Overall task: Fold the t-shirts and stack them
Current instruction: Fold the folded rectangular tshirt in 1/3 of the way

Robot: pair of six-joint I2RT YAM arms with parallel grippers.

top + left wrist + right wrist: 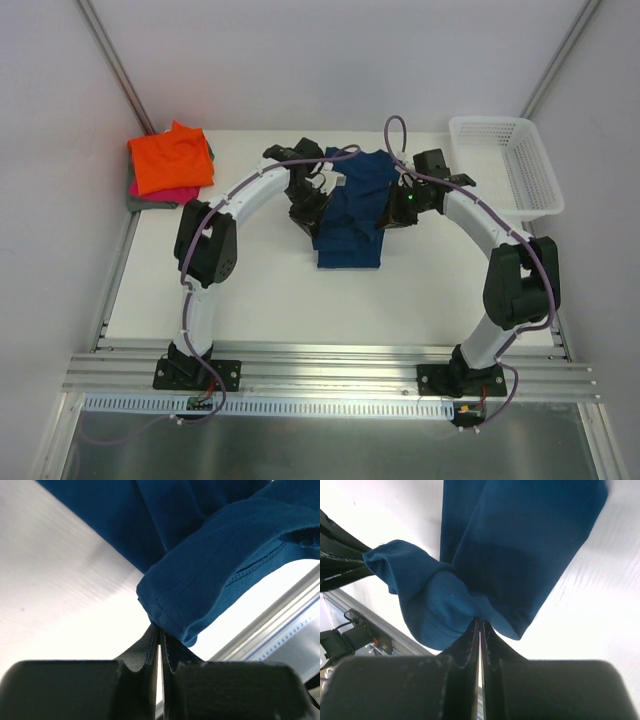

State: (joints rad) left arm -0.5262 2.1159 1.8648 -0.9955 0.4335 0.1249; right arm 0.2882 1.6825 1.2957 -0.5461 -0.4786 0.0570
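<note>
Pinching navy tee, both grippers

Left gripper (160, 630): fingers pressed together, no gap showing, nipping a bunched hemmed edge of the navy t-shirt (352, 215). In the left wrist view the cloth folds over right at the fingertips and hangs clear of the table (270, 300) there.

Right gripper (480, 622): same story, fingers squeezed tight on a doubled-over fold of the same shirt. A rolled sleeve or hem sticks out to one side of the pinch.

The navy tee sits left of the white basket (490, 120), about mid-table, as a long narrow strip with its lower end flat on the table. The left gripper has the edge farther from the basket, the right gripper the edge nearer it.

The stack is well left of the basket, at the far left table corner: orange t-shirt (170, 158) on top, pink t-shirt (152, 190) under it, grey t-shirt (145, 204) at the bottom.

Writing: can't tell whether there is any near the tee's upper end; none can be read.
</note>
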